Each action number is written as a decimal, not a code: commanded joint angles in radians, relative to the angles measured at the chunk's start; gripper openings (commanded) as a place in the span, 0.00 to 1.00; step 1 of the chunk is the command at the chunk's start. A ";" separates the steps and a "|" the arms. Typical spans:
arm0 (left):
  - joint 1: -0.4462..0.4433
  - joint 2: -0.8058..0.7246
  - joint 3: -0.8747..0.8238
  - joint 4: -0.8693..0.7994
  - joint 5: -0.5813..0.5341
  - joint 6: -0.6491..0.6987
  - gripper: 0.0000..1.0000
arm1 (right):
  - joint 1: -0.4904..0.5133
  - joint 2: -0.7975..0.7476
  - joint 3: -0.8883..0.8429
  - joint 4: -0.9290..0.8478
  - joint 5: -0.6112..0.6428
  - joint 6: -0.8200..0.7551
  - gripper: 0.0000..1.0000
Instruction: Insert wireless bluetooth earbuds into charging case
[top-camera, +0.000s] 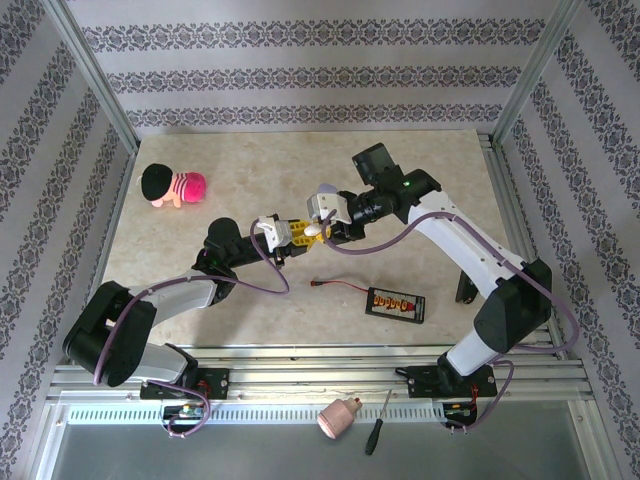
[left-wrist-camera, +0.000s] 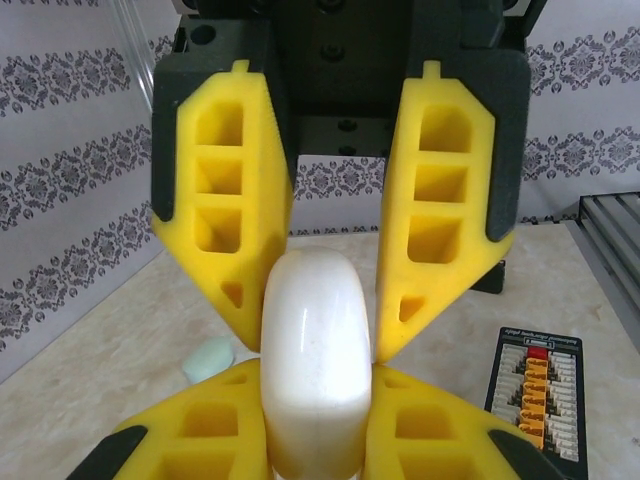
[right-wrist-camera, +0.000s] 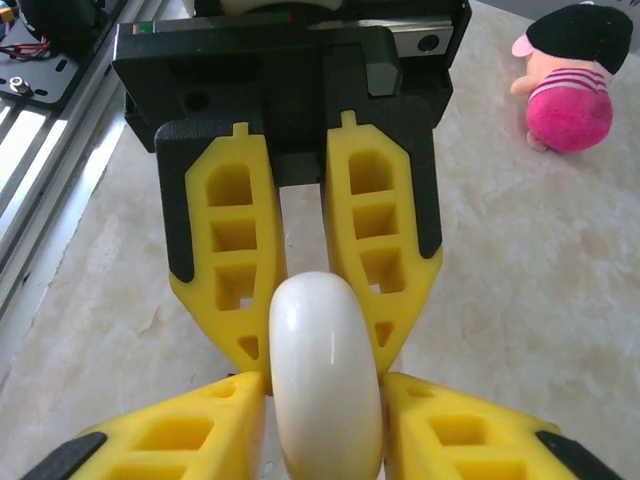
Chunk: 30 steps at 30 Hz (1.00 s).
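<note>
A glossy white oval charging case (top-camera: 313, 229) hangs above the middle of the table, gripped from both ends. My left gripper (top-camera: 300, 232) is shut on it; in the left wrist view its yellow fingers (left-wrist-camera: 200, 430) press both sides of the case (left-wrist-camera: 315, 320). My right gripper (top-camera: 323, 227) meets it from the opposite side. In the right wrist view the right gripper (right-wrist-camera: 325, 380) is shut on the same case (right-wrist-camera: 325, 340). A small pale green rounded piece (left-wrist-camera: 210, 358) lies on the table below; I cannot tell whether it is an earbud. The case's lid looks closed.
A pink and black plush toy (top-camera: 175, 186) lies at the back left. A black board with orange parts and a red lead (top-camera: 397, 304) sits front right. A screwdriver (top-camera: 377, 436) and a pink chuck (top-camera: 338, 417) rest on the front ledge. Metal rails (top-camera: 320, 375) edge the table.
</note>
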<state>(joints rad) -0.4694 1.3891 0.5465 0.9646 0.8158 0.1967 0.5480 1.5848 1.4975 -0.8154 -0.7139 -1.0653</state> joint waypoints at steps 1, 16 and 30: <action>0.002 -0.022 -0.002 0.014 0.023 -0.021 0.12 | 0.011 0.006 0.038 -0.038 -0.005 -0.020 0.28; 0.002 -0.020 -0.101 0.054 -0.256 0.041 0.81 | -0.046 -0.062 -0.173 0.395 0.081 0.459 0.19; 0.000 -0.014 -0.093 -0.307 -0.302 0.187 0.96 | -0.140 0.147 -0.385 0.821 0.227 1.409 0.23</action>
<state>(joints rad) -0.4694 1.3792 0.4099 0.7948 0.4934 0.3222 0.4107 1.6825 1.1389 -0.0826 -0.5144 0.1184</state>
